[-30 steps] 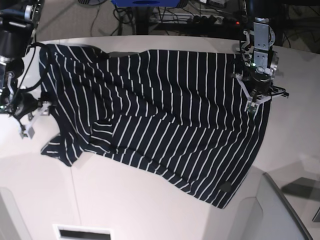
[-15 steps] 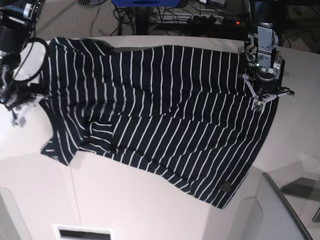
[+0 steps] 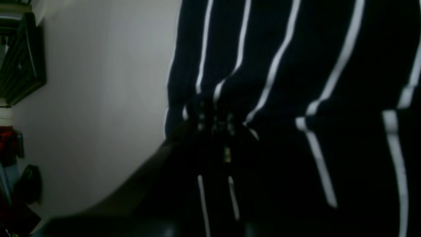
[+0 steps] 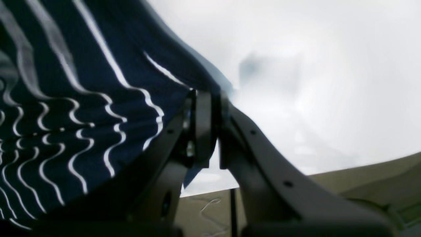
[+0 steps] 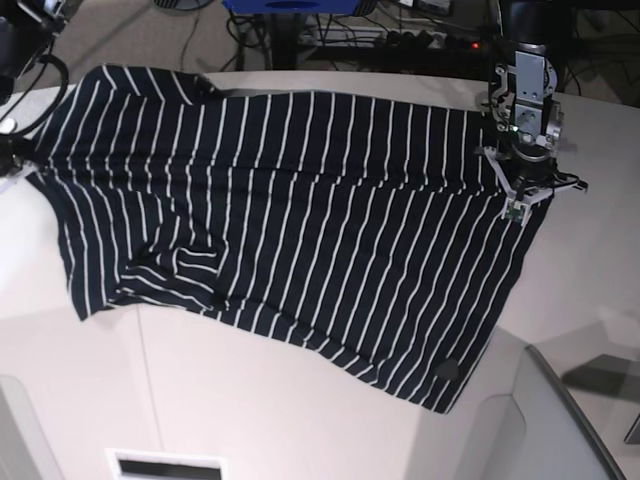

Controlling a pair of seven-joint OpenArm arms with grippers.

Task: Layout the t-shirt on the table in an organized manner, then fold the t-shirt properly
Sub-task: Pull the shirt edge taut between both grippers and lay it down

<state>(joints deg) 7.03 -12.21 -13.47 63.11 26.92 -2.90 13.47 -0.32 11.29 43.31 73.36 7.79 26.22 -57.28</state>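
While both tools, left (image 5: 517, 205) and right (image 4: 210, 98), are clamping opposite edges of the shirt (image 5: 290, 220) lying across the desk (image 5: 300, 410), they are needing an even, level pull to flatten the remaining wrinkle.

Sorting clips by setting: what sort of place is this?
Probably a robotics lab or workshop. A large white table carries a striped t-shirt held between two robot arms, and cables and a power strip lie on the floor behind.

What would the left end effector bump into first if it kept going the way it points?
Probably the t-shirt: the left end effector points down, already shut on the cloth, with the table just beneath.
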